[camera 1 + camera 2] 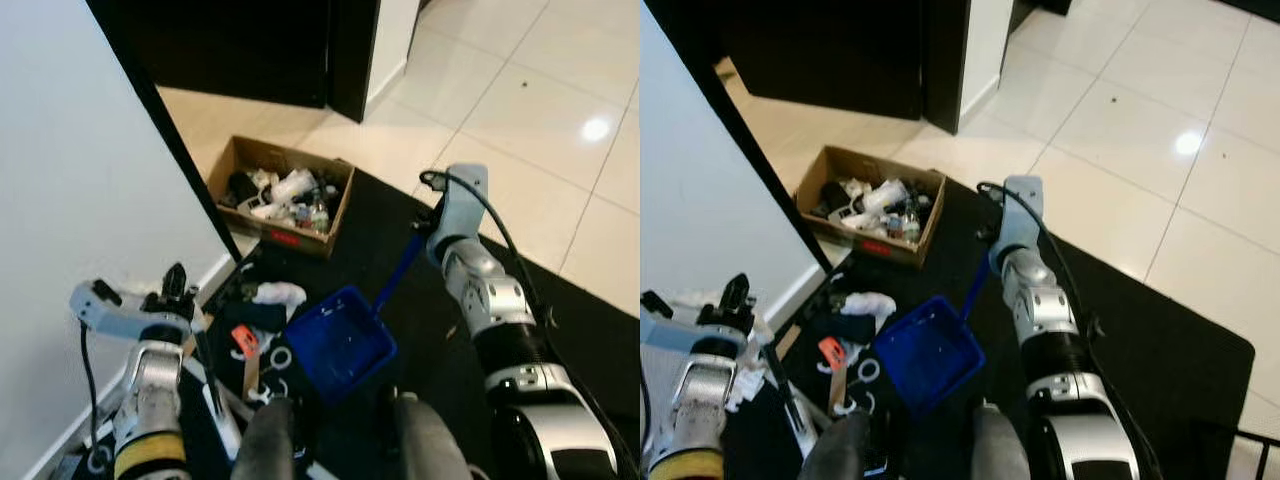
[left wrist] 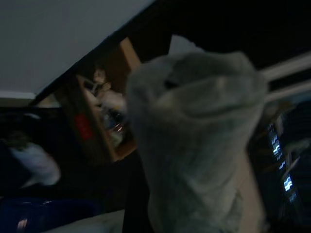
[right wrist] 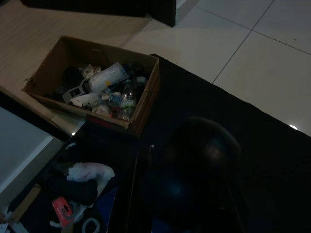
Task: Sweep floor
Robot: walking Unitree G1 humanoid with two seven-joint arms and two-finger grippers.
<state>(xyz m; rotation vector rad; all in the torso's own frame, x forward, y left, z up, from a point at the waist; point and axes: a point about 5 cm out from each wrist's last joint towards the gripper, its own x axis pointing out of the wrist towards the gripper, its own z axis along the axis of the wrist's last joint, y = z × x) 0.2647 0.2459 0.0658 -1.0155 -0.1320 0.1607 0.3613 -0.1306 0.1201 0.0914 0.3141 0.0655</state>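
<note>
Two arms flank a blue dustpan point(image 1: 338, 345) on the black mat point(image 1: 590, 330); litter point(image 1: 262, 352) lies at its 9 o'clock, a box point(image 1: 283, 196) at 11. Left wrist: left gripper clamps a brush's handle point(image 2: 199, 145). Right wrist: right gripper holds the dustpan's handle; box at 10 o'clock.

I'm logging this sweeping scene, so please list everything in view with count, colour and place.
Cardboard box: one, brown, full of rubbish, on the floor by the mat's far edge.
Dustpan: one, blue, on the mat, before the robot.
Mat: one, black, over the floor.
Litter: several pieces, white, orange, black, on the mat left of the dustpan.
Floor tiles: cream, glossy, far right.
Left gripper: low left.
Right arm: silver, holding the dustpan's handle.
</note>
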